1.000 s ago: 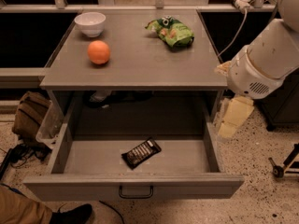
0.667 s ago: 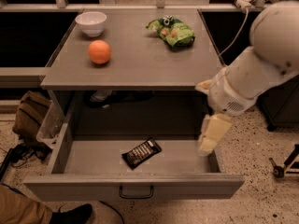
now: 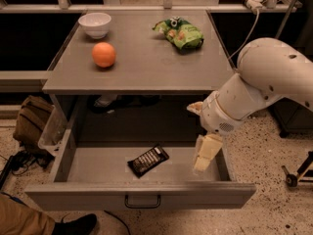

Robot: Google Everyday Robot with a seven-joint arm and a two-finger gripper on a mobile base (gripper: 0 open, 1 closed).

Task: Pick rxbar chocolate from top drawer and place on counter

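Observation:
The rxbar chocolate (image 3: 148, 160), a flat black wrapper with white lettering, lies on the floor of the open top drawer (image 3: 98, 165), near its middle. My gripper (image 3: 204, 154), cream coloured, hangs down from the white arm over the right end of the drawer, about a hand's width to the right of the bar and apart from it. It holds nothing that I can see. The grey counter (image 3: 142, 62) is above the drawer.
On the counter stand a white bowl (image 3: 95, 23), an orange (image 3: 103, 54) and a green snack bag (image 3: 182, 32). The drawer front with its wire handle (image 3: 142, 201) juts toward me. A bag (image 3: 32, 121) and a shoe (image 3: 78, 224) are on the floor at left.
The arm has swung left and down, bringing my gripper from outside the drawer's right wall to over the drawer's right end, closer to the bar. The bar has not moved.

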